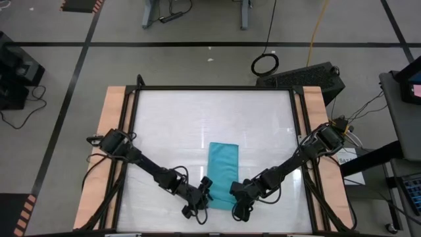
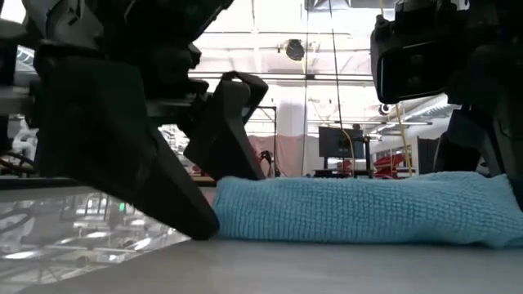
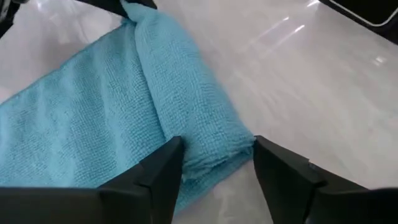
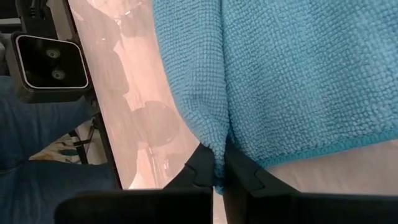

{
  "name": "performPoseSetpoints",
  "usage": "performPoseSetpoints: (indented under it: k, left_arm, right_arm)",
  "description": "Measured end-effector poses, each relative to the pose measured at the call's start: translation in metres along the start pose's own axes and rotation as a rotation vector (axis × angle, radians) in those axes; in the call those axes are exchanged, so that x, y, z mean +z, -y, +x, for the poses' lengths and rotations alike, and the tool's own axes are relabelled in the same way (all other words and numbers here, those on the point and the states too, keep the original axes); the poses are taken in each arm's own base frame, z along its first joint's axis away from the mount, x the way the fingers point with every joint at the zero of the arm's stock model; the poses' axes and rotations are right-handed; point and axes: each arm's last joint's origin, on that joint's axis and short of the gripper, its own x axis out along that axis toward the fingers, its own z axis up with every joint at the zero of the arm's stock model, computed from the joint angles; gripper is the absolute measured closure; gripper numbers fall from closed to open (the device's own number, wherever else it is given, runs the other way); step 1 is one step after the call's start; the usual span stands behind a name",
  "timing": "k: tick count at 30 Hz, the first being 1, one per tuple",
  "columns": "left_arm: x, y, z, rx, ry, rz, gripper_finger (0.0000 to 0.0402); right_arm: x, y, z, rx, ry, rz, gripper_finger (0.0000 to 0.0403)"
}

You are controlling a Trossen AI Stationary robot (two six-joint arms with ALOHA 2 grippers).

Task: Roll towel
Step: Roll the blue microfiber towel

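Left gripper (image 3: 214,171): jaws spread, straddling the towel (image 1: 222,174) fold | right gripper (image 4: 219,174): pinching its corner | you are starting the roll; keep both ends level.

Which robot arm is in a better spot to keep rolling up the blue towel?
Probably the right. Its tool is already pinched shut on the towel at the rolled near edge, so it can carry the fold forward. The left tool sits open around the other corner, gripping nothing yet.

Low view: towel (image 2: 368,211) right end cut off by frame edge, far part hidden behind its near fold. Right wrist view: pinched towel corner visible between 2 fingers (image 4: 196,171). Left wrist view: towel's far end cropped.
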Motion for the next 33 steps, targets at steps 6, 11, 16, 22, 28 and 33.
performPoseSetpoints:
  k: [6,11,16,22,28,33]
  left_arm:
    - [-0.002,0.0,0.003,0.008,-0.007,-0.121,0.0281]
    - [0.0,0.0,0.004,-0.001,0.034,-0.157,0.0383]
    - [0.002,-0.003,0.002,-0.011,0.049,-0.336,0.0389]
    - [0.009,-0.009,-0.007,-0.112,0.065,-0.54,0.0396]
    - [0.003,-0.015,-0.007,-0.197,-0.012,-0.778,0.0397]
    - [0.002,-0.017,-0.008,-0.2,-0.027,-0.859,0.0398]
  right_arm:
    - [0.0,0.0,0.0,0.006,0.003,0.01,0.0403]
    - [0.0,-0.001,0.0,0.008,0.001,0.016,0.0403]
    - [0.0,-0.001,0.0,0.009,0.0,0.025,0.0403]
    - [0.0,-0.002,-0.001,0.015,-0.004,0.052,0.0403]
    - [0.001,-0.006,-0.008,0.047,-0.004,0.08,0.0403]
    - [0.004,-0.008,-0.014,0.062,0.006,0.102,0.0403]
